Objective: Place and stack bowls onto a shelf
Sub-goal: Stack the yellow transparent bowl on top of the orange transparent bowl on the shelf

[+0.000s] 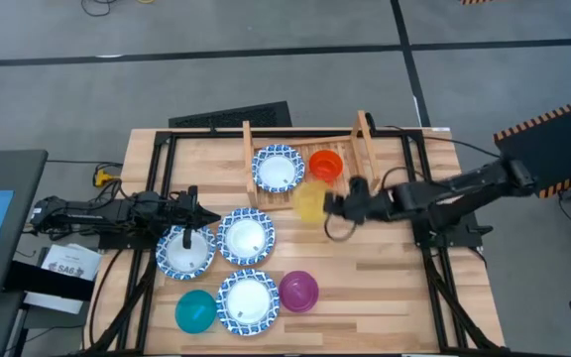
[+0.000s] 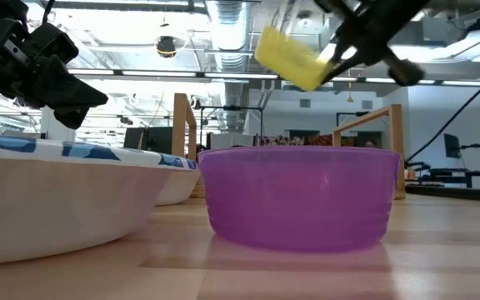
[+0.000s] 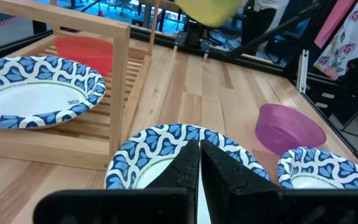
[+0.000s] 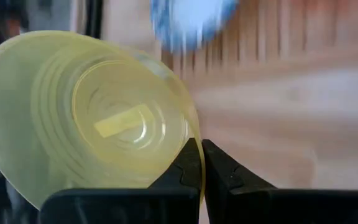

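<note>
yellow bowl: we hold it by the rim in the right gripper, fingers pinched shut on the rim edge; lifted clear of the table, tilted on its side.
position: it hangs just off the open front edge of the wooden shelf, toward the table's middle.
key relation: orange bowl sits on the shelf slats just beyond the yellow one, toward the table's far edge; the white blue-rimmed bowl sits beside it on the shelf.
axis: yellow bowl's mouth faces sideways, back toward our wrist camera; we judge it needs levelling before it nests on the orange one.
nearer arm: right, already carrying; the shelf lies on from its fingers, toward the far edge.
left gripper: fingers closed, empty, over a blue-rimmed bowl near the table's left edge, waiting.
left on table: purple bowl and teal bowl by the front edge.
</note>
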You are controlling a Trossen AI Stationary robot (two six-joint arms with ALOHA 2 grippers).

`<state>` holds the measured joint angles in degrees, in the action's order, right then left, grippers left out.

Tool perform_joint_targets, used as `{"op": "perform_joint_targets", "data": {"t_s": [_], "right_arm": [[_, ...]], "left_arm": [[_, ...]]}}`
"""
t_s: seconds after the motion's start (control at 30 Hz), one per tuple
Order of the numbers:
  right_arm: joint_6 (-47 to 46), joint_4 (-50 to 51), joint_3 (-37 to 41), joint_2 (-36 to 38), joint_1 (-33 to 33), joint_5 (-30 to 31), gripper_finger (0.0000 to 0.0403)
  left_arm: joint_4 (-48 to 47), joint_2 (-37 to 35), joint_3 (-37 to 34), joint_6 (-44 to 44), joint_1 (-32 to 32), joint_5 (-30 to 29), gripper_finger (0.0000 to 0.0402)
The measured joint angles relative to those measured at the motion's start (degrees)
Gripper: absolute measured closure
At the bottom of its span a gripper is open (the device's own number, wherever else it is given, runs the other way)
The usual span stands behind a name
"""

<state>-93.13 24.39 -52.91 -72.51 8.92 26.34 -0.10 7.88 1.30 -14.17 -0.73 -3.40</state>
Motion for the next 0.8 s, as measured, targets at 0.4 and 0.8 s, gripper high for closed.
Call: {"op": "perform_joint_targets", "data": {"t_s": [0.4,0.8], "right_arm": [[-3.90,6.26,-10.37,-12.91,-18.95,0.14,0.0381],[-35.55,8.11,-11.95,-24.04,-16.10,6.76,0.0381]], "left_arm": [[0.00,0.00,0.00,0.02,0.00,0.00,0.0401],[0.00,-0.02,0.00,0.00,0.00,0.00,0.0401]]}}
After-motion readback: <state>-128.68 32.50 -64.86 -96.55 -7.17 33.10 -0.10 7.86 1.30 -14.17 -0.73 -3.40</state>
